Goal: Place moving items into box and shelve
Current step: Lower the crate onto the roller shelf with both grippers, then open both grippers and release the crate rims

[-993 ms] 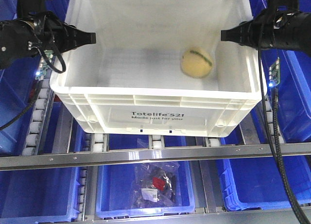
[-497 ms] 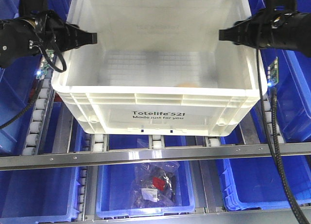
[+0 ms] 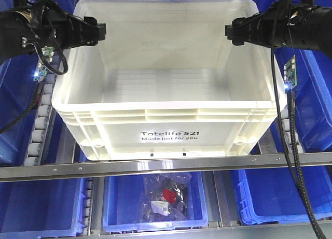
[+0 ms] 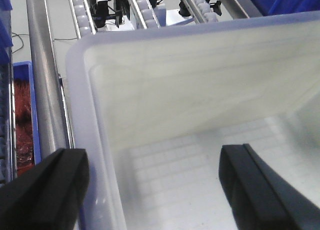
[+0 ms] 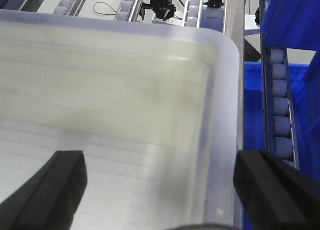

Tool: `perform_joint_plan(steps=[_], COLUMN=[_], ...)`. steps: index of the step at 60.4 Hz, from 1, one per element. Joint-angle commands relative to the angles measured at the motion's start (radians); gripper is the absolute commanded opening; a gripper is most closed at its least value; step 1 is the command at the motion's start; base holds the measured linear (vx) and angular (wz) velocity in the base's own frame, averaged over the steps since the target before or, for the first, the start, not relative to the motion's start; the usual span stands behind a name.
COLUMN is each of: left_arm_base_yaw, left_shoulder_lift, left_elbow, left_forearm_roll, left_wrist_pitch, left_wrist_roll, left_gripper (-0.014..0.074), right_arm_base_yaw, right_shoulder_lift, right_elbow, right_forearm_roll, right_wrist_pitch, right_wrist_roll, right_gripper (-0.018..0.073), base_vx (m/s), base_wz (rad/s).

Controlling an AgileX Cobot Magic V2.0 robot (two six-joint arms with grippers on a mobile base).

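The box (image 3: 166, 117) sits farther along the rollers, both grippers higher on its side walls. The pale yellow toy in the crate is gone from sight.

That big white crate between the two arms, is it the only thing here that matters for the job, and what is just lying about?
Part of the job:
- white crate
- left pincer, straddling the crate's side wall
- right pincer, straddling the opposite wall
No toys are visible now.

Just lying about:
- blue bin below
- bagged parts in it
- roller rails
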Motion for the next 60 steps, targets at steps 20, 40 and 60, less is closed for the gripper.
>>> perform_joint_plan(steps=[20, 40, 60], left_arm_base_yaw=[-0.005, -0.005, -0.005], left_shoulder_lift=[-0.037, -0.051, -0.214], left_elbow=[-0.035, -0.035, 0.162], left_forearm_roll=[0.009, 0.009, 0.008], left_wrist_pitch=[-0.016, -0.016, -0.189], left_wrist_roll=[-0.003, -0.003, -0.002], left_gripper=[0.0528, 0.0519, 0.0517], right_arm_base_yaw=[0.001, 0.001, 0.001], right_shoulder_lift=[-0.042, -0.042, -0.042], right_elbow=[-0.035, -0.035, -0.035], right_forearm_roll=[-0.005, -0.005, -0.005], right_wrist_pitch=[-0.077, -0.077, -0.077], right_wrist_roll=[-0.010, -0.010, -0.010], right_gripper=[0.0456, 0.0345, 0.0267], base_vx=[0.00, 0.00, 0.00], base_wz=[0.00, 0.00, 0.00])
